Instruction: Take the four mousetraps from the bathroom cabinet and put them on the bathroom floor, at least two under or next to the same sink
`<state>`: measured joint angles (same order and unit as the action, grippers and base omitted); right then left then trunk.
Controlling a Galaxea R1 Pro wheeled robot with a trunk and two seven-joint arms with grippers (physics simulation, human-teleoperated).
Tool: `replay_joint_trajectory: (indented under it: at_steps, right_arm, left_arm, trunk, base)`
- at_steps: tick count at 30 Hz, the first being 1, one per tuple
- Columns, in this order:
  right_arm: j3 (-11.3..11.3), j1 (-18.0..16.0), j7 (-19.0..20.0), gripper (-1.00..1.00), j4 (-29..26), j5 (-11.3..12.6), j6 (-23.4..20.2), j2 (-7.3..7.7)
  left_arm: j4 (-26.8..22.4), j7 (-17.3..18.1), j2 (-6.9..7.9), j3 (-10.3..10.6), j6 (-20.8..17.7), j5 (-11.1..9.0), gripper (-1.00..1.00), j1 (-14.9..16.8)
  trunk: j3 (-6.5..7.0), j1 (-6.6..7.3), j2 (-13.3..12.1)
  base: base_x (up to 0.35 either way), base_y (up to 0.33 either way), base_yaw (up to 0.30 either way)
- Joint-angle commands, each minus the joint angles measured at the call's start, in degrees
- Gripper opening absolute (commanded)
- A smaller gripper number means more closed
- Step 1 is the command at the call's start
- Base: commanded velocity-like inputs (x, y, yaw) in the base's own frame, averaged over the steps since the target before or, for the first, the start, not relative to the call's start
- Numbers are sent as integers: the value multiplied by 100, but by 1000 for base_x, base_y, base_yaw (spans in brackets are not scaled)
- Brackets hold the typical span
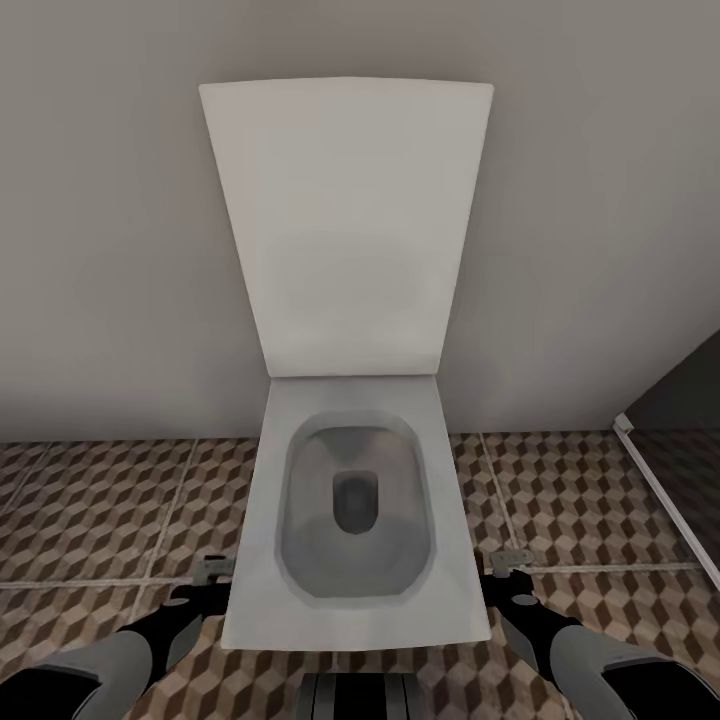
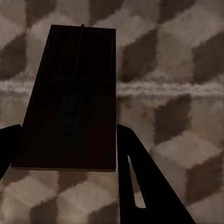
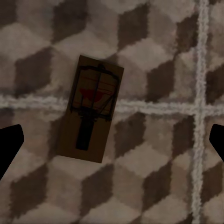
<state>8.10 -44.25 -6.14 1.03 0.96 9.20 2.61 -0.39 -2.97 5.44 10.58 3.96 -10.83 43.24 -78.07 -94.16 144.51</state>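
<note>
Cube-patterned bathroom floor (image 1: 100, 510); left gripper (image 2: 70, 140) grips mousetrap (image 2: 74, 98), right gripper (image 3: 112, 144) spread wide.

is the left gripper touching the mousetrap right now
Touching. In the left wrist view the mousetrap sits between the left gripper, its edges meeting both dark fingers with no floor showing between them.

White toilet (image 1: 350, 300) on brown-beige-cream cube-patterned floor tiles (image 1: 90, 500) with pale grout; dark-brown mousetrap (image 3: 92, 108), red-marked
</note>
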Motion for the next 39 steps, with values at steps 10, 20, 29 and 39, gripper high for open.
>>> replay_joint_trajectory:
  at_steps: [10,20,29,39]
  right_arm:
    - [43,-4,-19,100,13,13,25,0]
    - [43,-4,-19,100,25,10,28,-3]
    - [43,-4,-19,100,34,10,29,-4]
    - [43,-4,-19,100,37,10,29,0]
  left_arm:
    - [4,-11,1,50,148,-50,-100,-52]
    - [3,-11,-4,53,184,-43,-100,-236]
    - [3,-11,-8,50,323,-49,-100,-260]
    - [3,-11,-8,54,433,-40,-100,-306]
  trunk:
    - [-3,1,1]
    - [-3,1,1]
    - [-3,1,1]
    - [-3,1,1]
  base:
    - [0,0,0]
    - [0,0,0]
    - [0,0,0]
    - [0,0,0]
